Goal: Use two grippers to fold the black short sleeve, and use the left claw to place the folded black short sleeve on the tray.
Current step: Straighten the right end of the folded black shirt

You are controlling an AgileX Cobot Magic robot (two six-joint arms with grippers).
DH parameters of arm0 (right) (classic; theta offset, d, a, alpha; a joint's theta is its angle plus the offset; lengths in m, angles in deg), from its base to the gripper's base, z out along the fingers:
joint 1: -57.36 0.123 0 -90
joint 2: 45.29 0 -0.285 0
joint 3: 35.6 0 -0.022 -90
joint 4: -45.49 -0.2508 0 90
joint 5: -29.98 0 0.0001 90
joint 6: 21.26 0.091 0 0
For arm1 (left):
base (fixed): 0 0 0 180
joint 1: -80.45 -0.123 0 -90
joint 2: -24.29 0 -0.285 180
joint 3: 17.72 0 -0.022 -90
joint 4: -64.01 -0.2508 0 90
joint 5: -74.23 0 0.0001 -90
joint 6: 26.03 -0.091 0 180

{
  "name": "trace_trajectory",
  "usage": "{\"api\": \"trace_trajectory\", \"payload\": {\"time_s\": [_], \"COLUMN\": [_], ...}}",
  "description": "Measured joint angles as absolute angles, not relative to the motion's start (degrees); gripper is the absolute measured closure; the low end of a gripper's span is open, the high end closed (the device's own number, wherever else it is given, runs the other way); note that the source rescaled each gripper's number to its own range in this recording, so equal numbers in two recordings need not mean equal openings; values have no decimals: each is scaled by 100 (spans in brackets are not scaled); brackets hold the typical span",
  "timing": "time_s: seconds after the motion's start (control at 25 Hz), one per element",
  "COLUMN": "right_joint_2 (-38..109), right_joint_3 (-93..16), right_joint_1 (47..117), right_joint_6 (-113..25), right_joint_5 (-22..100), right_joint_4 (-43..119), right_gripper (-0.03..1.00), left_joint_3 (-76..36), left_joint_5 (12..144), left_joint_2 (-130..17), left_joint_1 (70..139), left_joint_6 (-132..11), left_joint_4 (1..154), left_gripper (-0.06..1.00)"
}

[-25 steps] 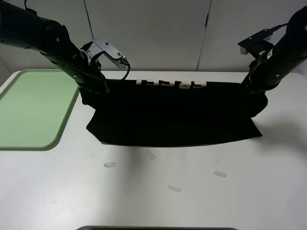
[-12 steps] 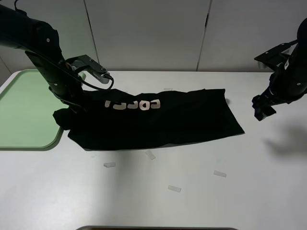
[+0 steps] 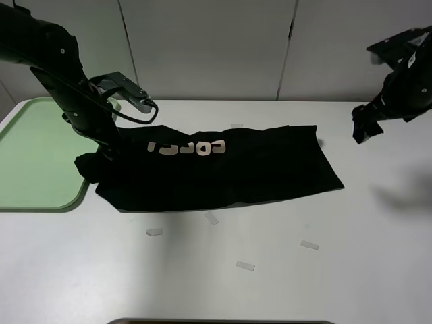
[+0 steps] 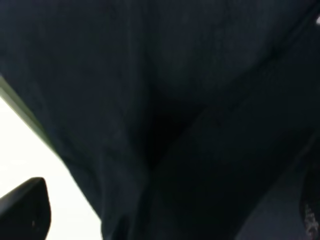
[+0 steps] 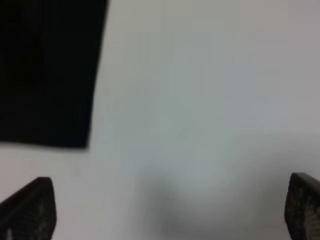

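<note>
On white tabletop [image 3: 283,270], black short sleeve [image 3: 223,172] lies as long folded band, pale letters [image 3: 185,147] facing up toward its left part; left end reaches rim of tray [image 3: 34,155]. Left gripper [image 3: 108,150] low at that left end, jaws wide apart, cloth under them, not clamped. Right gripper [image 3: 361,129] high above tabletop, well apart from right end, jaws wide apart. Few pale tape pieces [image 3: 246,266] lie in front
</note>
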State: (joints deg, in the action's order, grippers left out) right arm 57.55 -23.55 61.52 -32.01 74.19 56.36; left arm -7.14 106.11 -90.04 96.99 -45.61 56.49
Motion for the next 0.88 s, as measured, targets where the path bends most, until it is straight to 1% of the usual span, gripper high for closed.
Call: {"api": "trace_trajectory", "payload": {"time_s": [0.24,0.4,0.76,0.88], "right_joint_2": [5725,5720,5720,5720], "right_joint_3": [-3055,-3198,-3198,-3198], "right_joint_1": [6152,6194,6993,7153], "right_joint_6": [-3199,-3188,-3173,-3043], "right_joint_5": [8175,8485,8769,8781], "right_joint_4": [5104,4837,4770,4751], "right_gripper": [-3,-3,-3,-3], "left_joint_3": [-1058,-1135,-1140,-1140], "left_joint_5": [11003,11177,12219,12591], "left_joint_2": [-8448,-7935,-6687,-6282], "left_joint_1": [9699,9699,9699,9699], "left_joint_6": [-4538,-4354,-3542,-3349], "left_joint_4": [5649,5649,5634,5630], "left_gripper": [-5,-5,-5,-5]}}
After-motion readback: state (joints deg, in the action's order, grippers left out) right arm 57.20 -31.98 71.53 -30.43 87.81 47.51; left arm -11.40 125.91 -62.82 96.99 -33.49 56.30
